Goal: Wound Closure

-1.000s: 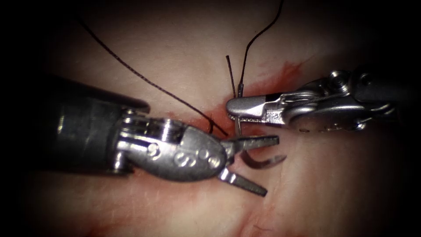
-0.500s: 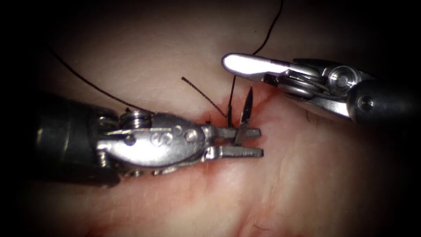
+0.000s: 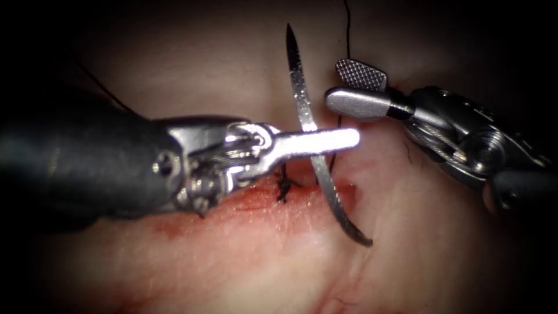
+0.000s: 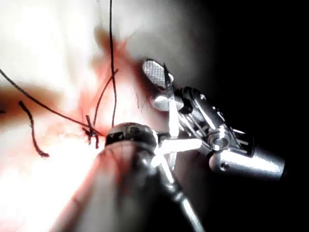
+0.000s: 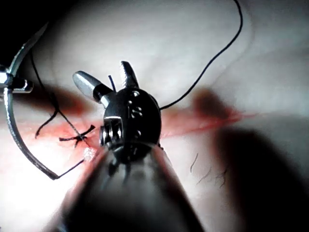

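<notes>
My left tool (image 3: 353,138) comes in from the left, jaws shut on the curved needle (image 3: 302,99) near the middle of its curve. The needle stands upright, free of the tissue, its point up and its tail end low over the tissue to the right of the knot. My right tool (image 3: 335,82) hovers just right of the needle's upper half, jaws open and holding nothing. In the right wrist view the open jaws of the right tool (image 5: 104,75) sit beside the needle (image 5: 9,121). In the left wrist view the left tool (image 4: 190,144) crosses the needle (image 4: 172,113).
A tied knot (image 3: 283,187) with short dark ends sits on the cut (image 3: 244,203), which is wet with red fluid. Thread (image 3: 347,23) runs up and away behind the right tool. The pale tissue (image 3: 418,256) spreads around.
The right tool let go of the needle, opened and rose. The left tool shut on the needle, drew it clear of the tissue and turned it point up.
</notes>
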Tool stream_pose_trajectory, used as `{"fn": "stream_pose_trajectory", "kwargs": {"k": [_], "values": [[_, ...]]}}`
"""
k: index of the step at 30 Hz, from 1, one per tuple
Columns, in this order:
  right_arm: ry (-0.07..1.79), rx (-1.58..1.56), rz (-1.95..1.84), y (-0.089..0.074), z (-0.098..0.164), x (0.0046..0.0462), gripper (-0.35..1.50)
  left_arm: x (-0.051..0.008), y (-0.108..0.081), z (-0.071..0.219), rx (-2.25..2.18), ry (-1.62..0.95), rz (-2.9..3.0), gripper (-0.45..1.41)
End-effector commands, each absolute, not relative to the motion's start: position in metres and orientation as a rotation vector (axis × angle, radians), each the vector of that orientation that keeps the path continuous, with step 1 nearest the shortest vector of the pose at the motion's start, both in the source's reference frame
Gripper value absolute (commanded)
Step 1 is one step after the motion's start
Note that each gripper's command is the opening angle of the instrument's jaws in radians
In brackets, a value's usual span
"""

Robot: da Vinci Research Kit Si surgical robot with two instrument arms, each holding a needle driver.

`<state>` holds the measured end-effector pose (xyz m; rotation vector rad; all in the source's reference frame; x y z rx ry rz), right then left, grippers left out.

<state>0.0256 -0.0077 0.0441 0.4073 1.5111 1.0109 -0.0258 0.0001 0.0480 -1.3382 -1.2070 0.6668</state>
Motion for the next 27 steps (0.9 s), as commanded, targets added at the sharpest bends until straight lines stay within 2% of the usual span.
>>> {"fn": "stream_pose_trajectory", "kwargs": {"k": [1, 2, 4, 6, 8, 9, 11, 14, 18, 27], "values": [[1.542, 0.409, 1.009, -0.0081, 0.0441, 0.0260, 1.08, -0.0256, 0.0005, 0.0487, -1.246, -1.200, 0.634, -0.45], [1.561, 0.399, 1.000, -0.0085, 0.0439, 0.0257, 0.99, -0.0251, 0.0007, 0.0488, -1.201, -1.190, 0.619, -0.45], [1.572, 0.392, 0.989, -0.0089, 0.0436, 0.0255, 0.96, -0.0240, 0.0013, 0.0489, -1.119, -1.191, 0.548, -0.45], [1.575, 0.360, 0.945, -0.0095, 0.0433, 0.0252, 0.76, -0.0231, 0.0019, 0.0488, -1.100, -1.182, 0.506, -0.45], [1.579, 0.366, 0.930, -0.0104, 0.0432, 0.0251, 0.44, -0.0221, 0.0026, 0.0487, -1.102, -1.174, 0.503, -0.45], [1.584, 0.378, 0.912, -0.0108, 0.0433, 0.0251, 0.05, -0.0217, 0.0028, 0.0486, -1.102, -1.173, 0.503, -0.45], [1.603, 0.406, 0.836, -0.0115, 0.0436, 0.0254, -0.35, -0.0211, 0.0031, 0.0484, -1.098, -1.176, 0.492, -0.45], [1.644, 0.632, 0.564, -0.0121, 0.0445, 0.0261, -0.35, -0.0206, 0.0032, 0.0477, -1.094, -1.227, 0.444, -0.45], [1.605, 0.554, 0.333, -0.0120, 0.0451, 0.0275, -0.35, -0.0211, 0.0029, 0.0474, -1.101, -1.238, 0.443, -0.45], [1.613, 0.635, 0.164, -0.0160, 0.0455, 0.0302, -0.35, -0.0215, 0.0029, 0.0472, -1.115, -1.254, 0.433, -0.45]]}}
